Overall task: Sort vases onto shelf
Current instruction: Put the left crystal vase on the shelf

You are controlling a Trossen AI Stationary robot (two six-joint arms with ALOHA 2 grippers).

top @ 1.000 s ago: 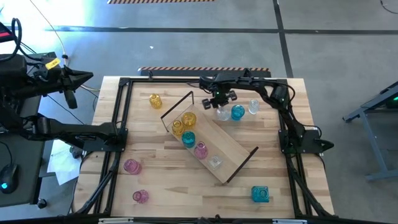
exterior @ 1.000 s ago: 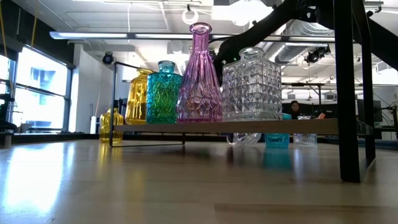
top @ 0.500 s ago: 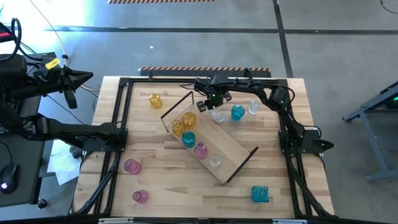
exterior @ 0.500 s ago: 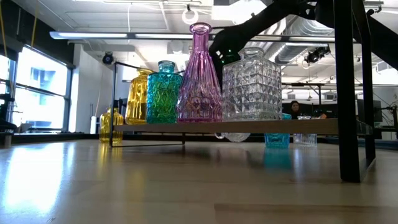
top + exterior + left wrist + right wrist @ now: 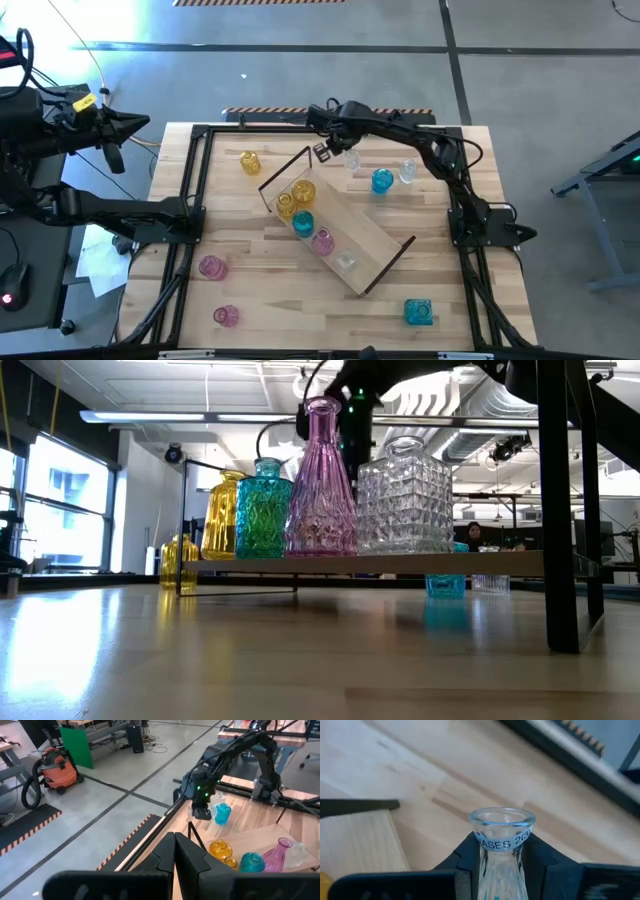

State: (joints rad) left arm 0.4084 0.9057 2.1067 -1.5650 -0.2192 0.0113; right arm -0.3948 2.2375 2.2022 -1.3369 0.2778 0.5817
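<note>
- the right gripper (image 5: 335,152) hangs above the far end of the shelf (image 5: 370,240), its fingers (image 5: 545,865) clamped on the neck of a clear vase (image 5: 501,845); the vase is off the table, with a printed label band under its rim.
- from the left wrist view the same gripper (image 5: 201,812) shows just above the shelf's black end loop (image 5: 196,836), with the teal vase (image 5: 222,813) on the table just beyond it.
- the shelf lies at a slant across the middle of the table (image 5: 250,300). in a row on it: two amber vases (image 5: 295,198), a teal one (image 5: 302,223), a pink one (image 5: 322,242) and a clear faceted one (image 5: 346,260).
- loose on the table: an amber vase (image 5: 249,162) near the far left, a teal vase (image 5: 382,181) and a small clear vase (image 5: 407,171) at the far right, two pink vases (image 5: 211,267) at the near left, and a square teal vase (image 5: 418,312) at the near right.
- the left gripper (image 5: 135,125) waits off the table's left side, its fingers clenched on nothing.
</note>
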